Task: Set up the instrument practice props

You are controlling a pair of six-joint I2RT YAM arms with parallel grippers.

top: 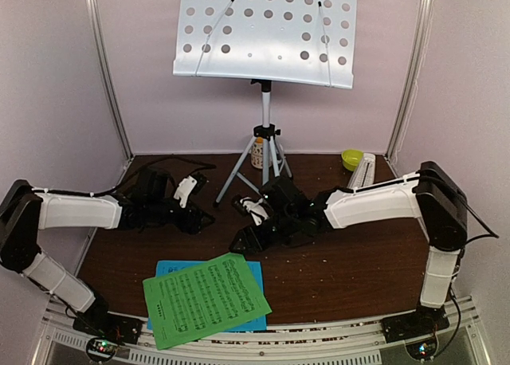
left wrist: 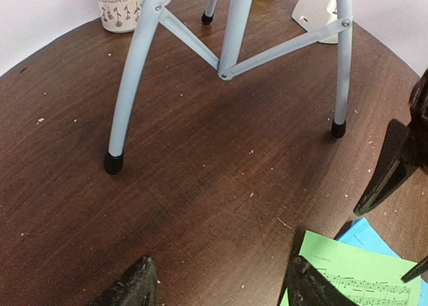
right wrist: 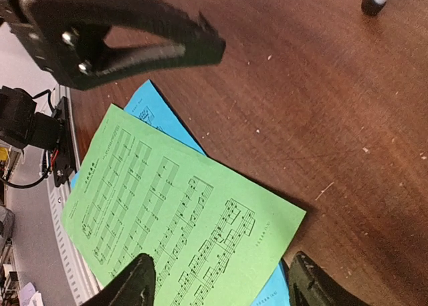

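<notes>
Dark brown wooden table (top: pixel 351 277), pale walls all round. The white perforated-metal music stand (top: pixel 263 34) on its silver tripod (top: pixel 264 154) stands at the back middle. The green music sheet (top: pixel 205 300) lies at the near edge, on top of the blue music sheet (top: pixel 169 267) and covering most of it. White pyramid metronome (top: pixel 362 172) sits back right, just beside a small lime-green bowl (top: pixel 351 158); a patterned mug (top: pixel 256 153) is behind the tripod legs. Left jaws are apart and empty, over bare wood in front of the tripod feet. Right jaws are apart too, gripping nothing, low near the green sheet's far edge.
</notes>
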